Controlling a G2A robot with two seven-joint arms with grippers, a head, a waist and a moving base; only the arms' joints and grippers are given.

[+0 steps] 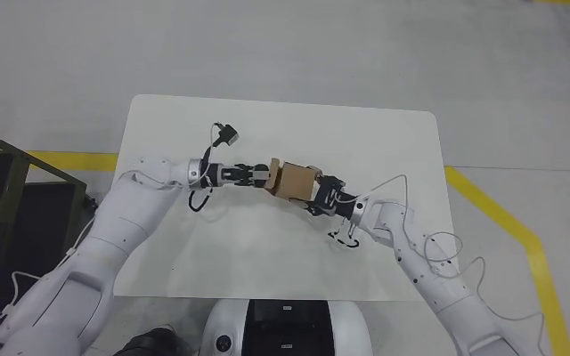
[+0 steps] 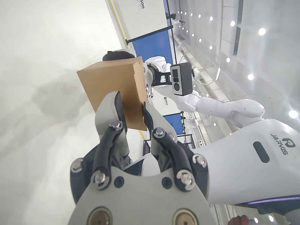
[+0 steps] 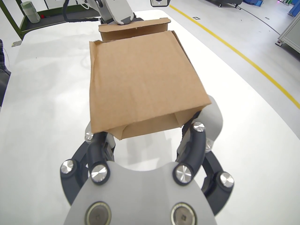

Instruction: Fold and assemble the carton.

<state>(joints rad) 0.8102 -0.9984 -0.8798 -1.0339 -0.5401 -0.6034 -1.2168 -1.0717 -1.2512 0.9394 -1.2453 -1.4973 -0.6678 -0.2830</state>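
Carton (image 1: 292, 182) over the middle of the table (image 1: 267, 258), spanned between my arms. My left gripper (image 2: 130, 100) pinches the end flap, probably to brace it for folding. My right gripper (image 3: 150, 120) meets the open opposite end; I cannot tell whether it clamps.

White table (image 1: 178, 258), rounded corners, grey floor (image 1: 356, 44), yellow line (image 1: 499, 208)

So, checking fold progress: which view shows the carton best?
The right wrist view: the carton is seen close, its open end and far flap both visible. The left wrist view shows one side panel, the top view a small shape between the left gripper and right gripper.
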